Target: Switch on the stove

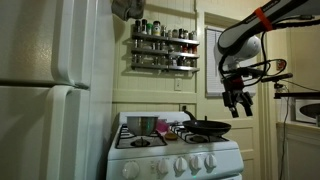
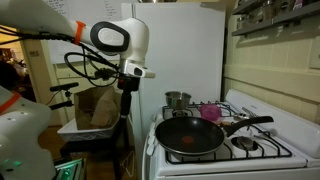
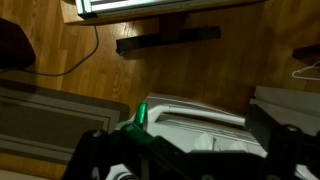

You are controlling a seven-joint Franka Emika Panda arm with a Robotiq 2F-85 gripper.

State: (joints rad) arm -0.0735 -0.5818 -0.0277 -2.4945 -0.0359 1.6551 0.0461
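Caught the stove (image 1: 175,150) low at centre in an exterior view, tucked in beside the fridge (image 1: 45,90), with the knobs (image 1: 172,165) lined up along the front panel and facing out into the room. Found the arm (image 1: 255,30) up high and off to the stove's side, jaws hanging downward above pan height, well apart from every knob. Read the jaws as spread wide and holding nothing: made out two dark fingers (image 3: 92,152) at the lower corners of the wrist view, with only wood floor (image 3: 60,45) and a white edge between them. Could not say for sure about that white edge; guessed at the stove's rim. Spotted a black pan (image 2: 192,138) on the near burner, a pot (image 2: 178,100) and a pink bowl (image 2: 211,113) further back near the fridge. Judged the cooktop clutter harmless, given knobs down on the front and not on top. Took the high, sideways hover for a safe staging spot, clear of pan and grates. Took the wide opening for readiness to close around a round knob. Rated the task as barely begun: no contact yet. Expected a need to drop low, swing round to face the panel, then pinch and twist. Flagged a slip on a smooth knob as the main risk.
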